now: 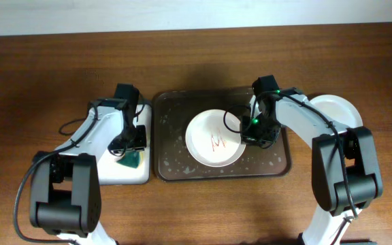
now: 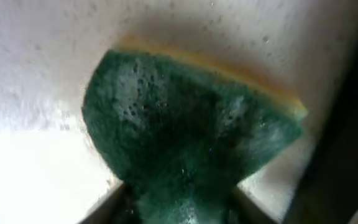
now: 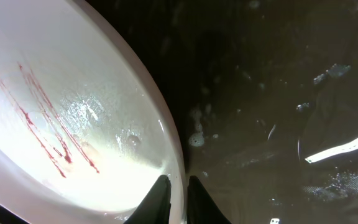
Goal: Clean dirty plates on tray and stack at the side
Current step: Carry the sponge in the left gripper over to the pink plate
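From overhead: white plate with red scribble, flat in the dark tray; right gripper at its right rim, left gripper over the white-lined tray.

Left wrist: clamped on a green sponge.

Right wrist: fingers nearly together, pinching the plate's rim, one either side.

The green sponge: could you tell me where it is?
Overhead, the green sponge is over the white tray, left of the brown tray, pinched in the left gripper.

glossy wet plate, rough green sponge, wood table
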